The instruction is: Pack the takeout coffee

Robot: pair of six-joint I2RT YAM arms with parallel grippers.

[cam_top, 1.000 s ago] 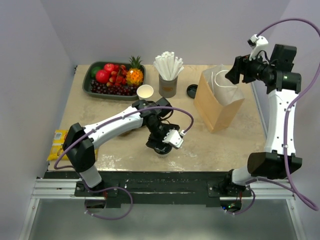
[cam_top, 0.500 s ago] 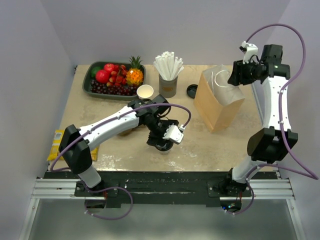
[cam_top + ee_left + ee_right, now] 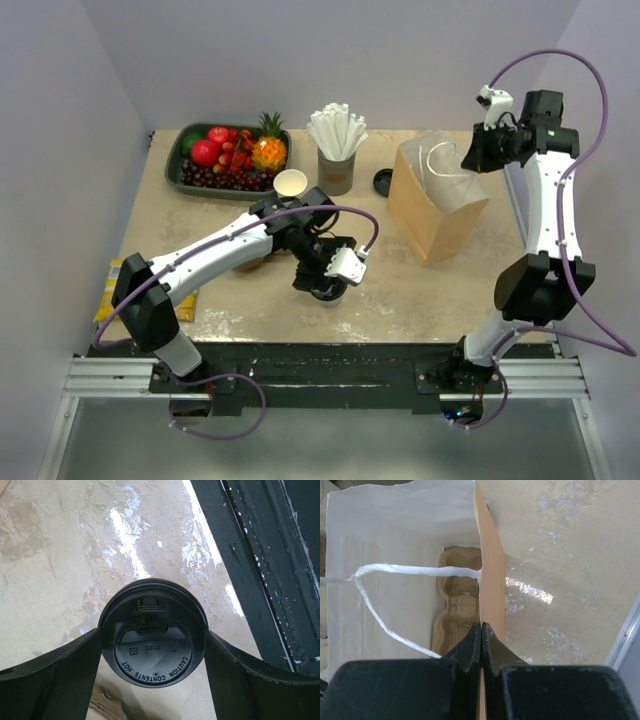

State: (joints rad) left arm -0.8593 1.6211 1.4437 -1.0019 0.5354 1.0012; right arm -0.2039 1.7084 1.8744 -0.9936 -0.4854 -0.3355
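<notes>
The takeout coffee [image 3: 325, 291], a white cup under a black lid [image 3: 150, 655], is at the table's near middle. My left gripper [image 3: 327, 285] holds it from both sides. In the left wrist view the gripper [image 3: 152, 636] has its dark fingers [image 3: 65, 675] pressed against the lid's rim, left and right. The brown paper bag [image 3: 430, 215] stands open at the right. My right gripper [image 3: 470, 158] is shut on the bag's far rim. Seen from the right wrist, the gripper [image 3: 481, 625] pinches the bag's wall [image 3: 492, 590], and a pulp carrier [image 3: 457, 595] lies inside the bag.
A tray of fruit [image 3: 190, 160] sits at the back left. Beside it are an open white cup [image 3: 290, 183], a grey cup of straws [image 3: 337, 172] and a loose black lid [image 3: 384, 181]. A yellow packet [image 3: 115, 288] lies at the table's left edge.
My right gripper has come down to the bag and closed on its rim. The left arm has barely moved, with the cup between its fingers.
</notes>
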